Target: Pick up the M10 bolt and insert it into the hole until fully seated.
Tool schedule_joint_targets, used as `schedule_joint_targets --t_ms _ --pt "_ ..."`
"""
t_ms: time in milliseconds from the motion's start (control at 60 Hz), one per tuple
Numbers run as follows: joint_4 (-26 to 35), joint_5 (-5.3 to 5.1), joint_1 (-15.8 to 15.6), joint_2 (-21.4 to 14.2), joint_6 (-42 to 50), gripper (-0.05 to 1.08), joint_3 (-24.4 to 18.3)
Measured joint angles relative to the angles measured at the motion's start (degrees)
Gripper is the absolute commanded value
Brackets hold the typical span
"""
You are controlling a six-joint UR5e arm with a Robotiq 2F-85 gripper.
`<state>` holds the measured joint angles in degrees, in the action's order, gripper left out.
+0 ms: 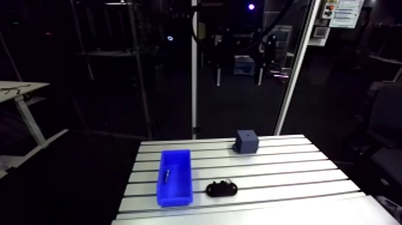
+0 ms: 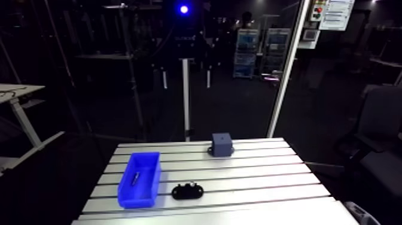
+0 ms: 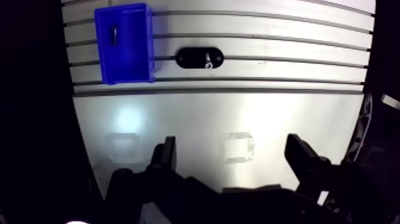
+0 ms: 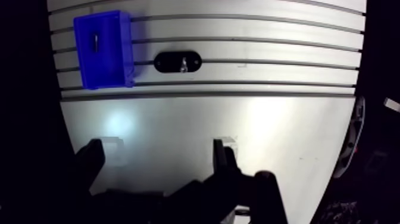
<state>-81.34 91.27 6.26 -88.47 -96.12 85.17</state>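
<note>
While the gripper [image 3: 232, 143] hangs over the smooth, unslotted part of the table [image 1: 287, 173], its two dark fingers [image 3: 168, 155] stand wide apart and released, with nothing between them; only the bare plate shows in the gap. The blue bin [image 1: 183, 182] serves well as the landmark. It rests on the slotted part of the table, with its long sides across the slots. The M10 bolt [image 1: 167, 175] lies inside this bin, on its floor, a small dark piece that lies roughly along the bin's length; it touches no finger. Just beside the bin, off one long side and near the end of the bin closer to the gripper, lies a black oval piece [image 1: 221, 189], flat on the table, not touching the bin. In the wrist view a small bright spot shows at its middle; I cannot tell what it is. On the same side of the bin, but past its far end and well apart from it, a dark cube [image 1: 246, 141] stands upright on the table. The gripper itself is well apart from the bin, beyond the bin's nearer end.
</note>
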Motion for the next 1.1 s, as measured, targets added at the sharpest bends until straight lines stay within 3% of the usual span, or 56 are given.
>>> schedule_joint_targets --t_ms 1100 --pt "0.1 -0.15 0.0 0.0 0.0 0.01 0.3"
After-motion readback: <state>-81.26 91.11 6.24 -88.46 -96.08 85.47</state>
